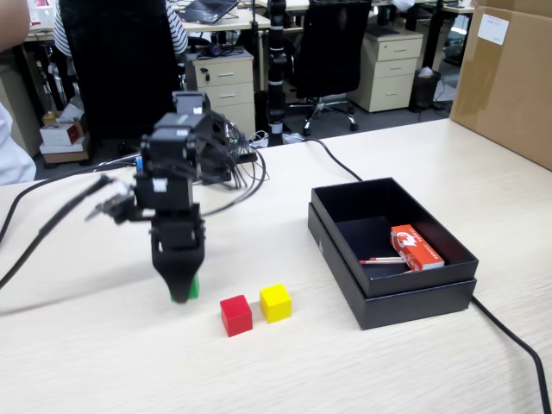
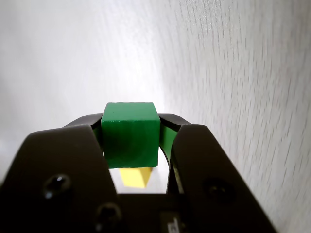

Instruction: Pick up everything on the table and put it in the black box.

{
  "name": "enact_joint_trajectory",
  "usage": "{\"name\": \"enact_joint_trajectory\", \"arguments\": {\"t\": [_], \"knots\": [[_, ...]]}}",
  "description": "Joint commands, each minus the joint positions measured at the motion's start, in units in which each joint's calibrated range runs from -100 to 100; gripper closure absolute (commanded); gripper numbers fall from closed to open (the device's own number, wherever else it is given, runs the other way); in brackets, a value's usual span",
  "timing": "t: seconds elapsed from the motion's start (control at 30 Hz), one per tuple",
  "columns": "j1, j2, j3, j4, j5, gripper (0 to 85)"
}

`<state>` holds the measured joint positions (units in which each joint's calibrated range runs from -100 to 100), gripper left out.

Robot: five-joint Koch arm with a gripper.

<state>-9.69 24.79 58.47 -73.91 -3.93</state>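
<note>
- The green cube (image 2: 130, 133) sits clamped between the two jaws of the gripper (image 2: 131, 141), low over the table (image 1: 129, 362) in the fixed view.
- At its 3 o'clock in that view lies the red cube (image 1: 235, 315), with the yellow cube (image 1: 276, 303) just beside it.
- Further toward 3 o'clock stands the black box (image 1: 414, 297), holding an orange-red packet (image 1: 417, 247) and a thin stick (image 1: 381, 260).
</note>
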Motion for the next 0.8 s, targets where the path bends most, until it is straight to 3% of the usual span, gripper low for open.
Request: {"name": "enact_joint_trajectory", "arguments": {"t": [0.0,0.23,0.4,0.57,0.77], "knots": [[1.66,-25.19,-6.97,-1.39,0.63,84.6],[9.82,-53.42,-32.54,-0.43,4.25,84.6],[19.54,-60.30,-40.97,0.77,9.28,84.6],[25.84,-45.50,-30.72,3.80,11.04,84.6],[27.11,-23.81,-12.95,3.88,11.04,84.6]]}}
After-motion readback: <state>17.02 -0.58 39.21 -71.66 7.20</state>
